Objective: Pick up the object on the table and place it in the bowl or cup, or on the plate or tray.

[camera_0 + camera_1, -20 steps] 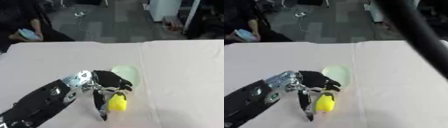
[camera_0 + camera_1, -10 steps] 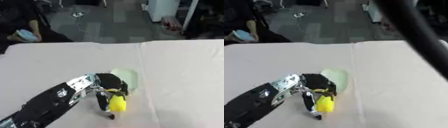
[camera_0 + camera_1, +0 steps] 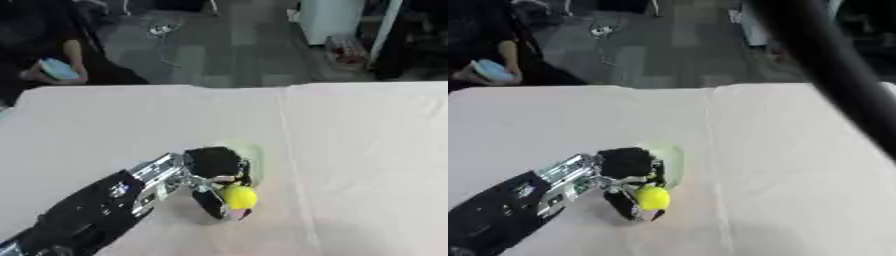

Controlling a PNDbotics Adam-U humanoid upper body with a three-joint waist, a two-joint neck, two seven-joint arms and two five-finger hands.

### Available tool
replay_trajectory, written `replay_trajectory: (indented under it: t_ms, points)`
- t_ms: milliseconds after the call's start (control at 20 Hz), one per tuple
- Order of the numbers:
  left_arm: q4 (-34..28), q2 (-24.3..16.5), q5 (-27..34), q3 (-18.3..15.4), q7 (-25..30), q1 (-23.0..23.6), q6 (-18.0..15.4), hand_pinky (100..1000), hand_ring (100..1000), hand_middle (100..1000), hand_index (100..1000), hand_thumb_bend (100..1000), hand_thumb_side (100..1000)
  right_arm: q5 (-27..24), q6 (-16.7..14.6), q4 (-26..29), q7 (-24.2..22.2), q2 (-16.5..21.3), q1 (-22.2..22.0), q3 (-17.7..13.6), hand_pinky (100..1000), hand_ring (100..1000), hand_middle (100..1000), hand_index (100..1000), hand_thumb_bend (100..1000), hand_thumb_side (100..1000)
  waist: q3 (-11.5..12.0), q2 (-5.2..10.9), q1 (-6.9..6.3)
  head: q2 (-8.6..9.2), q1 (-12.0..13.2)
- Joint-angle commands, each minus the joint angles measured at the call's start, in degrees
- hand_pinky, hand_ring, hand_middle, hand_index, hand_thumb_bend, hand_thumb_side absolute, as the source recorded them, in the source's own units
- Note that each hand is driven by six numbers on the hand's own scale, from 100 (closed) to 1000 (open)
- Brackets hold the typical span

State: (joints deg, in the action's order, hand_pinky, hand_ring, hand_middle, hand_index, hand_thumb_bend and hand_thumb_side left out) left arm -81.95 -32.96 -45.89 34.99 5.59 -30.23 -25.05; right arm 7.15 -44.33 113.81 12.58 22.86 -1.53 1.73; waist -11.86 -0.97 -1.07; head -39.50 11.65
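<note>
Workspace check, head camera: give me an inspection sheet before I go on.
Surface: table under a pale cloth with a seam running front to back.
Job's things: yellow ball at the left hand's fingers; pale green plate just behind, partly hidden by the hand.
Clutter: nothing seen.
Hands: left hand curled round the ball, beside the plate's near edge; right hand not in view, only a dark strip crossing the right eye view.
Cables: a cable on the floor beyond the table.
Surroundings: grey floor, white cabinet, a person seated far left.
</note>
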Motion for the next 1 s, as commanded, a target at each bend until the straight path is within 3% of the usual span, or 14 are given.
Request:
replay_trajectory:
  t_ms: [50, 550, 1000]
  points:
    - [-2.78, -2.39, 0.37, -0.88, -0.4, -0.55, 1.43, 100, 100, 132, 292, 100, 533, 0.76, 0.0, 0.78, 0.52, 0.89, -0.01, -0.2, 182, 466, 559, 388, 140, 897, 0.27, 0.58, 0.15, 0.82, 0.16]
    - [-3.55, -3.66, -1.72, -2.58, -2.13, -2.04, 4.0, 100, 100, 133, 285, 100, 534, 2.28, 0.32, 0.78, 1.14, 0.8, 0.0, 0.4, 181, 467, 560, 385, 137, 900, 0.23, 0.6, 0.14, 1.0, 0.7]
    - [8.73, -0.29, -11.74, -5.47, -7.57, -4.87, 1.56, 100, 100, 141, 287, 100, 557, -1.5, 0.33, 0.78, -0.75, 1.49, 3.25, 0.72, 180, 467, 562, 395, 139, 901, -2.86, -0.64, 0.08, 2.71, 2.97]
